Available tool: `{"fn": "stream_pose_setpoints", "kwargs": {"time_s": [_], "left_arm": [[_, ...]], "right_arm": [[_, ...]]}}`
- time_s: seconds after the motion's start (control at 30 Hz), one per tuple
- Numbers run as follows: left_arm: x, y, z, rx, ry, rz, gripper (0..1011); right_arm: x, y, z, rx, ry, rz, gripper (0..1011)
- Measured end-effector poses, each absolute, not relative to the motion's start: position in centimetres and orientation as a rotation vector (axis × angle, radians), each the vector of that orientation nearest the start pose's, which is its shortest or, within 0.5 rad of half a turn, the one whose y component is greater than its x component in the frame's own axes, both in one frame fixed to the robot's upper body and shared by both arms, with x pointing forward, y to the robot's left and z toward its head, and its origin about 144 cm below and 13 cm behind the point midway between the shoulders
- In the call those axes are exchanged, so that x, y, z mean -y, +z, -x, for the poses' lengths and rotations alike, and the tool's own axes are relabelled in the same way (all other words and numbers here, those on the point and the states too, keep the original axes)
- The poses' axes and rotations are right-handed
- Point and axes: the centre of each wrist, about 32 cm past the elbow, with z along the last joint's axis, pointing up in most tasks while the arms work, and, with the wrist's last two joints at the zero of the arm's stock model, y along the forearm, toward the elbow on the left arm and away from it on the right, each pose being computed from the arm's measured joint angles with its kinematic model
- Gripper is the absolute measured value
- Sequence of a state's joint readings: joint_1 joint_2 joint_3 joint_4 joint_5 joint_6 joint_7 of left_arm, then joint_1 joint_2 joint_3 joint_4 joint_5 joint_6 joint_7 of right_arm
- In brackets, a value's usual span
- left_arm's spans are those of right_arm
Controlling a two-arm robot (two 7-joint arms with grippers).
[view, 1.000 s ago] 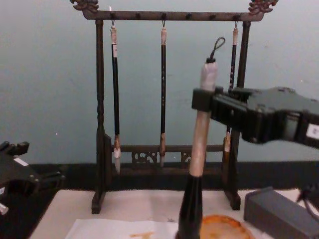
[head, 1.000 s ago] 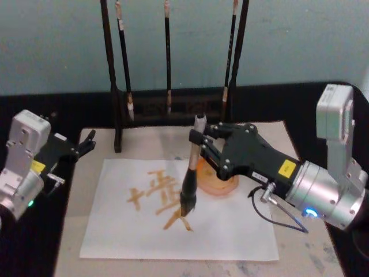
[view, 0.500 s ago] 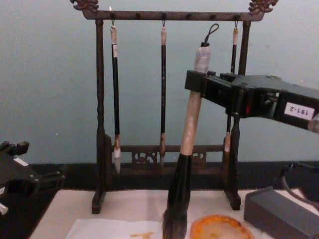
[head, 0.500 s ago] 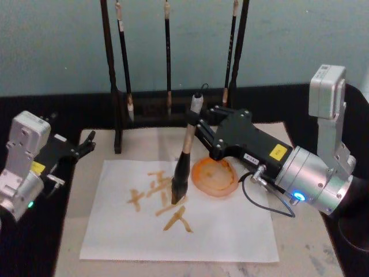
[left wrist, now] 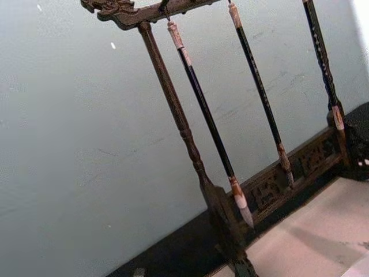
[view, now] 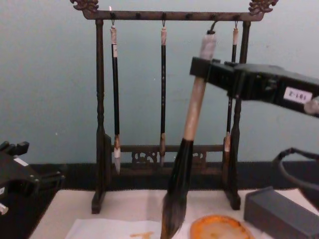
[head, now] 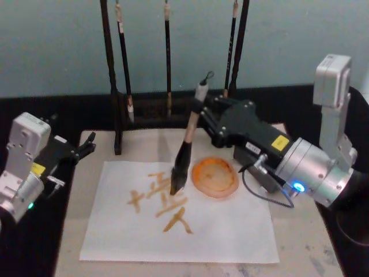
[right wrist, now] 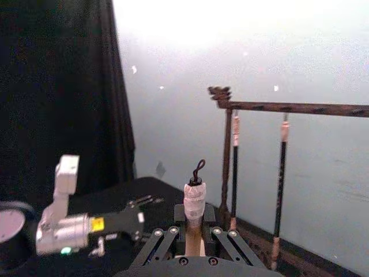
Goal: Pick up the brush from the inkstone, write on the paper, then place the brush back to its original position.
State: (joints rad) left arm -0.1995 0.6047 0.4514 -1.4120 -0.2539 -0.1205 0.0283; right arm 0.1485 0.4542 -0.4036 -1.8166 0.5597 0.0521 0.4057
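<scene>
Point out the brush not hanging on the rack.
The thick beige-handled brush, gripped by the right end effector; the three slim brushes hang from the rack.

Head view: high, looking down over the mat (head: pixel 147 143) toward the rack (head: pixel 109 75). Chest view: low, level, close. Wrist views face the wall (left wrist: pixel 86 144). All 4 share the rack.

I am counting one wooden rack (view: pixel 99 99), with three slim black brushes (view: pixel 163 89) hanging from it. In front of the rack I am seeing one large brush (head: pixel 187 147), one round orange inkstone (head: pixel 215 176), one white paper (head: pixel 230 231), one beige felt mat (head: pixel 144 147) and one grey block (view: pixel 276 214). Two grippers are showing: the left gripper (head: pixel 86 144) off to the rack's left, the right gripper (head: pixel 200 112) in front of it.
</scene>
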Motion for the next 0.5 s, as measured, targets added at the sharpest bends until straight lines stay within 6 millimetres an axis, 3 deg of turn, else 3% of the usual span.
{"fn": "stream_pose_setpoints", "kwargs": {"time_s": [0.5], "left_arm": [[-31.0, 114.0, -48.9, 0.285, 1.248, -0.304, 1010]], "right_arm": [[23.4, 124.8, -48.8, -0.307, -0.798, -0.250, 172]]}}
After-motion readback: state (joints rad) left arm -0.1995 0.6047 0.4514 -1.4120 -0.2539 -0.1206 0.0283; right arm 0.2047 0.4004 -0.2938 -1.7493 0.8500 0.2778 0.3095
